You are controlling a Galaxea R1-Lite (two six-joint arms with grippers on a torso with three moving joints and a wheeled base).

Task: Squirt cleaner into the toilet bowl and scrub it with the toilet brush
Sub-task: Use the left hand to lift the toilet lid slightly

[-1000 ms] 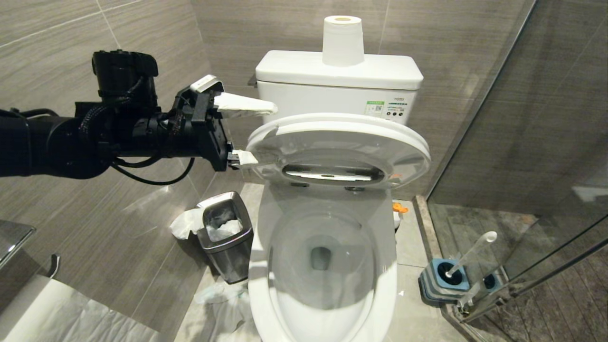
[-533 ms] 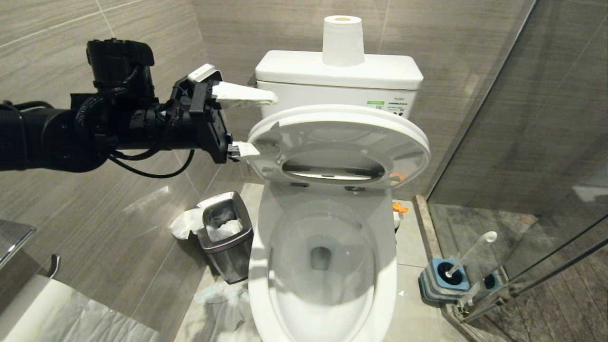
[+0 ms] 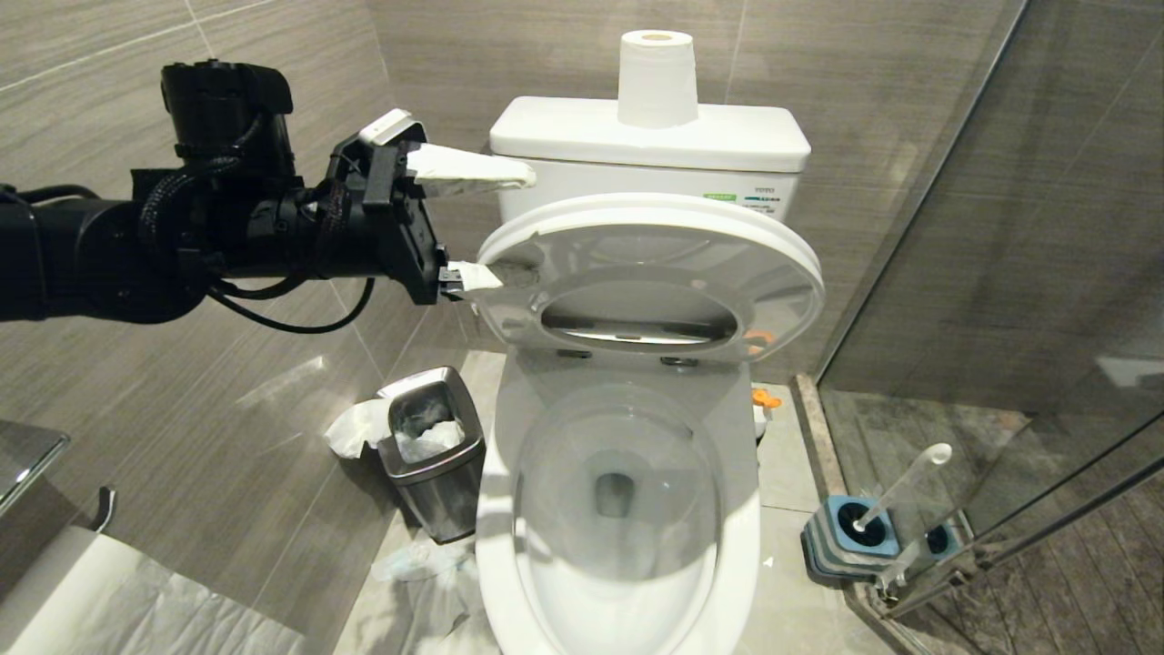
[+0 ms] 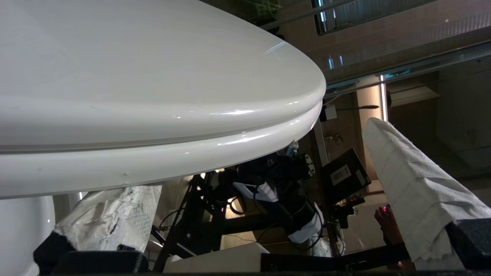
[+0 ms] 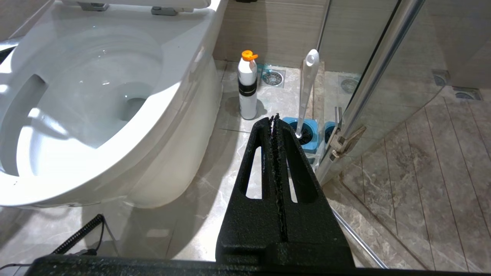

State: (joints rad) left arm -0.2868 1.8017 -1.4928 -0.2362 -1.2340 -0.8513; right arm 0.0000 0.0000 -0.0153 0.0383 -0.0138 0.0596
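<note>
the left end effector reaches in from the left at the side edge of the raised seat and lid, its two paper-wrapped fingers spread wide apart. one finger lies under the rim of the stacked seat and lid and looks to be touching it, the other stands clear on the far side, toward the tank. the seat and lid are tilted up, partway open, over the toilet bowl, whose basin holds clear water. a toilet paper roll stands on the tank. the toilet brush sits in its blue-topped holder on the floor by the glass shower door, well apart from the bowl. the right end effector hangs low beside the bowl, its fingers pressed together on nothing. a white bottle with an orange cap stands just beside the bowl's base. a steel waste bin stands on the bowl's other side.
</note>
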